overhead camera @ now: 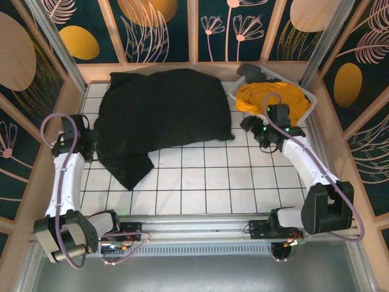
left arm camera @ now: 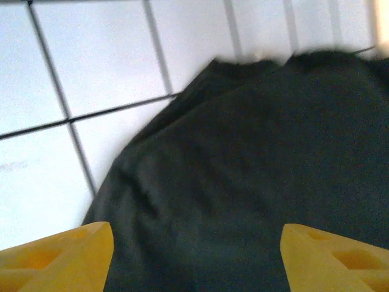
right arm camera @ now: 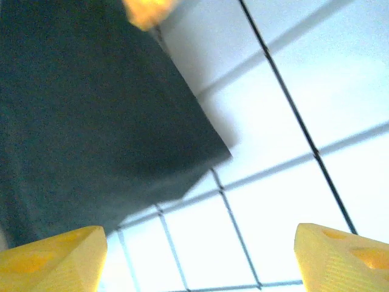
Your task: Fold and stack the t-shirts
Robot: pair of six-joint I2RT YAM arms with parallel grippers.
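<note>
Across the far left of the white tiled desk (overhead camera: 200, 182) the large black cloth t-shirt (overhead camera: 161, 112) lies spread but rumpled, with one flap trailing toward the near side. The mustard-yellow cloth t-shirt (overhead camera: 276, 100) sits bunched in the white plastic lattice basket (overhead camera: 292, 79) at the far right corner, close beside the black one. The left hand (overhead camera: 90, 139) is at the black shirt's left edge. In the left wrist view its yellow fingers (left arm camera: 58, 255) stand wide apart over the dark cloth, with nothing clamped between them. The right hand (overhead camera: 258, 132) is between the black shirt's right corner and the basket. In the right wrist view its yellow fingers (right arm camera: 48, 258) are also spread wide over bare white tile and hold nothing, with a corner of black cloth just to one side.
</note>
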